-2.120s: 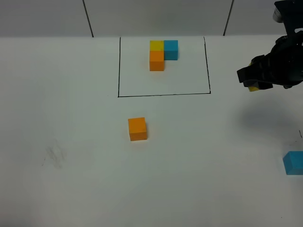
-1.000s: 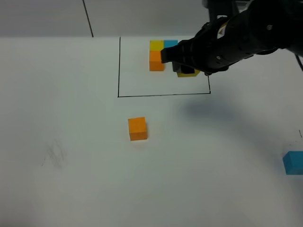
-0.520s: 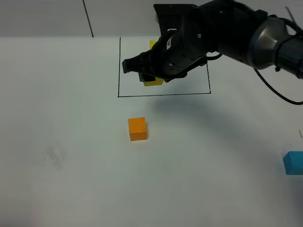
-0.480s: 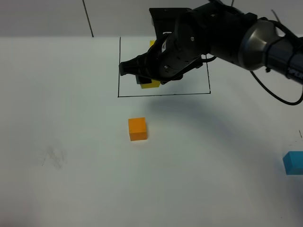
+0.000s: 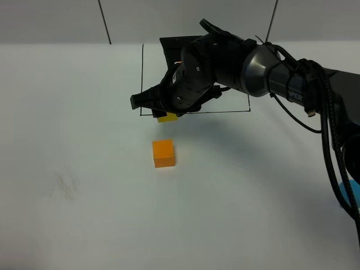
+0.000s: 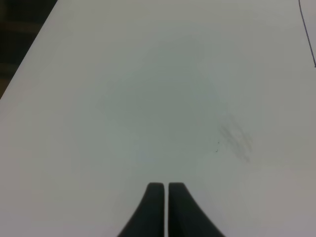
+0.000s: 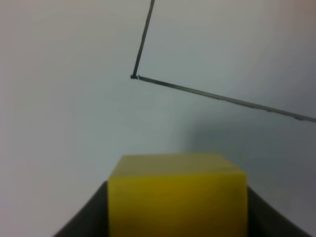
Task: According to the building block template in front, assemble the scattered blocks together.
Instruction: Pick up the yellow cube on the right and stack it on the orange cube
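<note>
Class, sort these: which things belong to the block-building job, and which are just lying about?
Job: yellow block in the right gripper; orange block; blue block; black outlined rectangle.
Lying about: scuff mark; empty left gripper.

Right arm [image 5: 225,64] reaches across the middle, fingers [image 7: 86,219] pinching yellow block [image 7: 177,197] (left fingers [image 6: 153,210] pressed together).

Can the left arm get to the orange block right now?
Probably yes: the table left of the orange block is bare, though the right gripper, holding a yellow block, hangs close behind.
</note>
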Robot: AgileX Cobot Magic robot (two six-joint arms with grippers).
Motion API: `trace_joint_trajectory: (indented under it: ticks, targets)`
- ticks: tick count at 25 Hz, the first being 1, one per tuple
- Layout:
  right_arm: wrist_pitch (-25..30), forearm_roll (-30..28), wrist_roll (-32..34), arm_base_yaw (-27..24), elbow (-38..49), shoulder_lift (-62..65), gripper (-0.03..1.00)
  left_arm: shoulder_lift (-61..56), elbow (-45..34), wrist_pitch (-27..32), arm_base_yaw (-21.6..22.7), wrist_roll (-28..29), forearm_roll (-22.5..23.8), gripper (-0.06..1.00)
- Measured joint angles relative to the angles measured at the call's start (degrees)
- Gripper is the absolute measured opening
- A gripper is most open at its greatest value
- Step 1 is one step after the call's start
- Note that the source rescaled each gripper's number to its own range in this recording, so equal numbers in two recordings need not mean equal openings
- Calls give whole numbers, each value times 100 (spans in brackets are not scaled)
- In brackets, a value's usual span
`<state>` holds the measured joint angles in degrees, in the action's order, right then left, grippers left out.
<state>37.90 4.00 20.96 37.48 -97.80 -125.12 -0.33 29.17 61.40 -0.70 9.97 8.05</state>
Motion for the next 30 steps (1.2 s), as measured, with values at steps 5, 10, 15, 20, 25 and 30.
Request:
trace_joint_trajectory:
  ticks: [5, 10, 15, 20, 25, 30]
  targets:
    - [-42, 20, -111, 48, 0, -57, 54, 0, 0, 0, 0, 0, 0, 0]
    - [-185, 33, 110, 67, 0, -57, 54, 0, 0, 0, 0, 0, 0, 0]
    - [-180, 8, 461, 98, 0, -57, 54, 0, 0, 0, 0, 0, 0, 0]
    - [92, -432, 457, 98, 0, -57, 54, 0, 0, 0, 0, 0, 0, 0]
    - [380, -686, 446, 98, 0, -57, 54, 0, 0, 0, 0, -5, 0, 0]
    - [387, -734, 575, 149, -6, -57, 54, 0, 0, 0, 0, -9, 0, 0]
